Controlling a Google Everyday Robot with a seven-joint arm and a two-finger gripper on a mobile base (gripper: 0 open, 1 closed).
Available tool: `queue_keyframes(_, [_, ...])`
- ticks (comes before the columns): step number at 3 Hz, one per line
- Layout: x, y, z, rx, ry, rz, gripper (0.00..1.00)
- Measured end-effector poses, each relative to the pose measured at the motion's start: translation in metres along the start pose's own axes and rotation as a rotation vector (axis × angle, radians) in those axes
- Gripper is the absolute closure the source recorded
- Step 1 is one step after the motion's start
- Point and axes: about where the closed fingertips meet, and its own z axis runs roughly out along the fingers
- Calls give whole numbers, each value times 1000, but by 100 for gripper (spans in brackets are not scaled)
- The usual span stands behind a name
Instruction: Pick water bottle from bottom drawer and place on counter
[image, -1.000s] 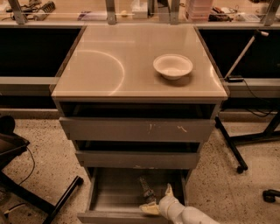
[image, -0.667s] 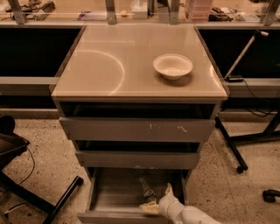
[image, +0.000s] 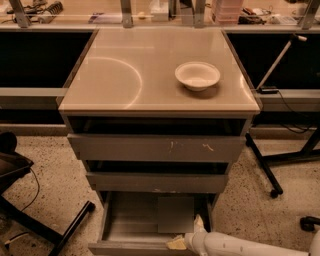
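Observation:
The bottom drawer (image: 131, 216) is pulled open below the two shallower drawers, and its grey floor shows. My gripper (image: 186, 239) sits at the drawer's front right corner, on the end of my white arm (image: 235, 246), which comes in from the lower right. A pale tip (image: 198, 223) rises from it just inside the drawer. The water bottle does not show; it is hidden or out of view. The counter (image: 125, 75) is the beige glossy top with a faint round arc mark.
A white bowl (image: 197, 75) stands on the right of the counter. The two upper drawers (image: 156, 148) are slightly open. A cluttered bench (image: 100, 15) runs behind. A black chair base (image: 20, 200) is at the left, and a wheeled stand leg (image: 265, 172) at the right.
The dark shapes that showed in the drawer beside my gripper no longer show. My arm stays at the drawer's front right corner.

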Motion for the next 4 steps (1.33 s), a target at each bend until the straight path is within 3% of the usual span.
queue_keyframes(2, [-4, -4, 12, 8, 7, 13, 0])
queue_keyframes(3, [-21, -14, 49, 69, 30, 36, 0])
queue_keyframes(4, [-26, -31, 88, 191, 83, 66, 0])
